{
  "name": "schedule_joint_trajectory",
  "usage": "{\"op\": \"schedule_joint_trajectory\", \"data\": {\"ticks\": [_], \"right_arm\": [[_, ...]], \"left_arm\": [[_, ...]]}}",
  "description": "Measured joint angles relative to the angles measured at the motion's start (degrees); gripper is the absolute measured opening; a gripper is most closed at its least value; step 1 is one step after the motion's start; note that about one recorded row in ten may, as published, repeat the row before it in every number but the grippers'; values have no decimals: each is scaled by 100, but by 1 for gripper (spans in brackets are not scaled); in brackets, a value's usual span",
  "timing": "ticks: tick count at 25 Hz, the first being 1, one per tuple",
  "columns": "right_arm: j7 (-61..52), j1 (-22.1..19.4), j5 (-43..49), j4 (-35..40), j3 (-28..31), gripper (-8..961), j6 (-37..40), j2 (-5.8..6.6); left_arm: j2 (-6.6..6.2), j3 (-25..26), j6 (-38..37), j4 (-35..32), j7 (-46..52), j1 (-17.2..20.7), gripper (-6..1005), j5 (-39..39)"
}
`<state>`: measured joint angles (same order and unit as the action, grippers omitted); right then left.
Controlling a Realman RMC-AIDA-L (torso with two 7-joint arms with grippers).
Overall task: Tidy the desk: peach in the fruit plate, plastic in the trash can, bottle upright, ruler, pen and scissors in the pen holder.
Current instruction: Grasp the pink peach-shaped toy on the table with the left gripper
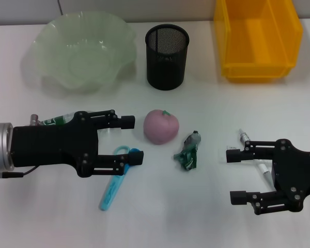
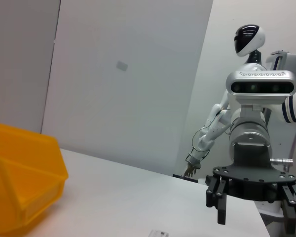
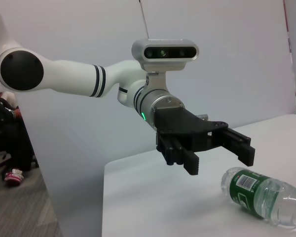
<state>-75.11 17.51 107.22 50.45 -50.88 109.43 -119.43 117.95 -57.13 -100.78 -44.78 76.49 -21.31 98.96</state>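
Left gripper, jaws spread, hovered beside the peach, seemingly soft and round, best clasped across its middle; right gripper likewise spread.

The fruit plate looks like translucent, glossy pale-green glass or plastic. Beside it, the pen holder is matt black wire mesh. The trash can is smooth yellow plastic. The peach looks matt pink; next to it lies crinkled, shiny plastic. The bottle is clear plastic.
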Motion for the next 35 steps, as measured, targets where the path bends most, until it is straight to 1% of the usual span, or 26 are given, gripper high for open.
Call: {"op": "schedule_joint_trajectory", "data": {"ticks": [9,12,15,16,18,21,22,23,24,25,26,27,29,31,35], "right_arm": [[21,8,-17,-77,9,767,-1,-1],[132,-5,-69,-260,9,767,-4,-1],[361,-49,-221,-586,9,767,25,1],[509,-85,-241,-755,9,767,18,4],[571,-107,-241,-839,10,767,5,6],[820,-239,-241,-1096,142,767,-15,11],[820,-239,-241,-1096,142,767,-15,11],[894,-281,-241,-1142,215,767,-16,12],[946,-317,-241,-1165,261,767,-15,12],[980,-346,-241,-1179,300,767,-15,13],[995,-400,-235,-1185,352,767,-6,14],[995,-400,-235,-1185,352,767,-6,14],[995,-436,-221,-1186,386,767,-18,15],[996,-501,-212,-1192,536,767,-153,17],[998,-545,-209,-1196,728,767,-251,15]], "left_arm": [[7,29,13,11,60,-55,784,-3],[27,36,83,-18,185,-136,785,-6],[50,9,404,27,351,-288,785,-14],[64,-137,719,74,448,-436,785,-13],[65,-209,833,87,473,-494,786,-12],[60,-613,1201,123,608,-772,786,-8],[60,-613,1201,123,608,-772,786,-8],[60,-704,1355,156,712,-859,787,-4],[59,-825,1709,249,1015,-1054,787,15],[59,-825,1709,249,1015,-1054,787,15],[61,-919,2198,494,1390,-1382,787,198],[64,-937,2269,560,1408,-1474,786,279],[76,-1003,2356,627,1399,-1598,784,439],[89,-1288,2588,644,1421,-1674,782,541],[89,-1427,2754,656,1444,-1681,777,551]]}}
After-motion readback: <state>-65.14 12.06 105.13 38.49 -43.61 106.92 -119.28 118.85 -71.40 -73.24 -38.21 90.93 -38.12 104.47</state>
